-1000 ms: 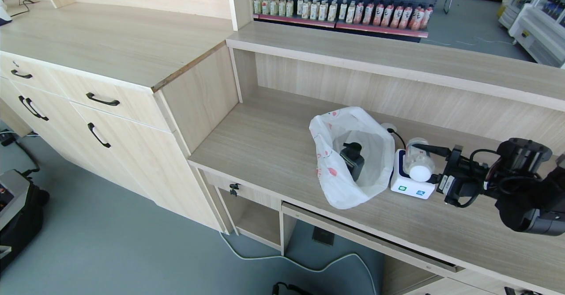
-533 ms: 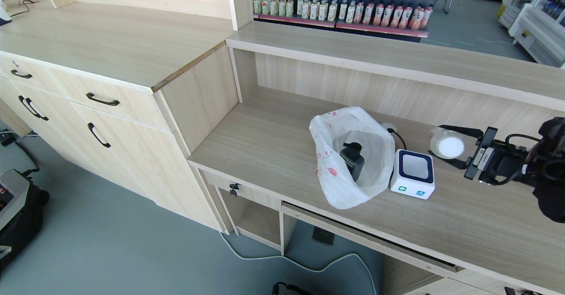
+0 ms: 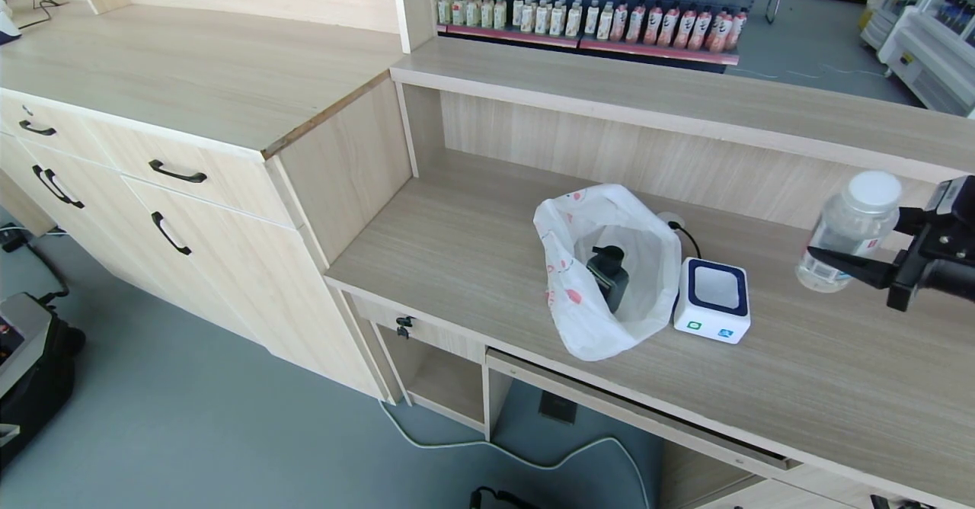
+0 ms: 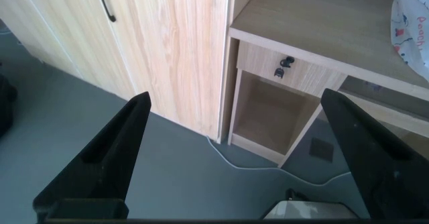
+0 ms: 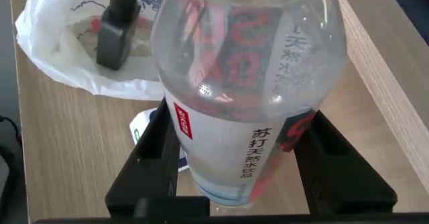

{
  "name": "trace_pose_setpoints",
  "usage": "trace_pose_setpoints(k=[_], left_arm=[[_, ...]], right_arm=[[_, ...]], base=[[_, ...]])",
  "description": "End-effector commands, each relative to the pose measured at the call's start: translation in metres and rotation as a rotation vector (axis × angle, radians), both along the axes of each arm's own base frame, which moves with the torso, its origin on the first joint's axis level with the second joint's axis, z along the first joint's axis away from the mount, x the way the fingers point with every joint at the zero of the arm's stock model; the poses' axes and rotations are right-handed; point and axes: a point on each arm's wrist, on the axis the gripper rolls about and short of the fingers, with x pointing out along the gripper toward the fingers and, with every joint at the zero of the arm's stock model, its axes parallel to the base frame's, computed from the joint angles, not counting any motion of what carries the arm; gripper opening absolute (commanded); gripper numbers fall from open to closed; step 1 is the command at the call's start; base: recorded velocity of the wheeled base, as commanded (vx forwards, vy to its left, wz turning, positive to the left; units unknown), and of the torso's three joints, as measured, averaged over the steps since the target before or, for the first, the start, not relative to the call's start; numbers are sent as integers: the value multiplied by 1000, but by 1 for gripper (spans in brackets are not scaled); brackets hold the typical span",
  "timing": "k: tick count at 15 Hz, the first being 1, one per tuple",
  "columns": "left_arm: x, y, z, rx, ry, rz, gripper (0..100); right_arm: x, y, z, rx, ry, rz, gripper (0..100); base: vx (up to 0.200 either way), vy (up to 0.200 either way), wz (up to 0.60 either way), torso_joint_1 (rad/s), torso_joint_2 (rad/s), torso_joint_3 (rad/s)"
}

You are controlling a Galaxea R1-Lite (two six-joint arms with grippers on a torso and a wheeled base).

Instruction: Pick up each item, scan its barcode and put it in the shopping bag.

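Note:
A clear water bottle [image 3: 845,232] with a white cap and a red label stands upright in the air, above the counter's right side. My right gripper [image 3: 864,246] is shut on the water bottle [image 5: 248,90] around its middle. The white shopping bag [image 3: 602,273] stands open on the counter, with a dark bottle [image 3: 608,274] inside it. In the right wrist view the shopping bag [image 5: 74,43] and the dark bottle [image 5: 115,26] lie beyond the held one. A white scanner [image 3: 713,299] with a dark-framed window sits right of the bag. My left gripper [image 4: 234,150] hangs open over the floor, beside the counter's lower cabinets.
The wooden counter [image 3: 487,242] has a raised back wall and a higher shelf behind it. Tall cabinets with black handles [image 3: 175,174] stand to the left. A cable [image 3: 682,233] runs behind the scanner. A locked drawer [image 4: 287,66] sits under the counter edge.
My right gripper has carried the water bottle from over the scanner up and to the right, turning it from lying sideways to upright.

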Motion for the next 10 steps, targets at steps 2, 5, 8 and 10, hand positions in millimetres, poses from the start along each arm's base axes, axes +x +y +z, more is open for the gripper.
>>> trace_pose_setpoints(k=[2,5,8,10], left_arm=[[0,0,0,-1,-1,1,100],[0,0,0,-1,-1,1,100],[0,0,0,-1,-1,1,100],[0,0,0,-1,-1,1,100]], right_arm=[[-14,-1,14,4,0,-115,0],[-24,-3,10,38,30,-146,0],[-24,-3,27,68,-6,-150,0],[-13,-7,38,76,-28,-146,0]], base=[[0,0,0,0,0,0],[0,0,0,0,0,0],[0,0,0,0,0,0],[0,0,0,0,0,0]])
